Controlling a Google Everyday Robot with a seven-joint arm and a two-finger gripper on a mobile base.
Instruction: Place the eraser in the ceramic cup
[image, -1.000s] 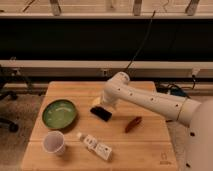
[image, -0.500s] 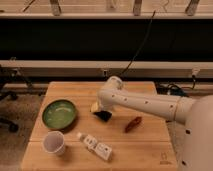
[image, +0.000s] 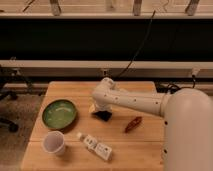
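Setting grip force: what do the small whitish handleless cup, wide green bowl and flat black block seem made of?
The whitish cup: smooth, pale, probably glazed ceramic. The green bowl: soft sheen, ceramic or plastic. The black block: plain dark surface, perhaps rubber or plastic; partly hidden under the gripper, which sits right over it.

The gripper (image: 98, 108) was low over the middle of the bench (image: 145, 142), right at the black eraser (image: 104, 115). The ceramic cup (image: 53, 142) stood upright near the front left corner, with the green bowl (image: 59, 113) just behind it by the left edge.
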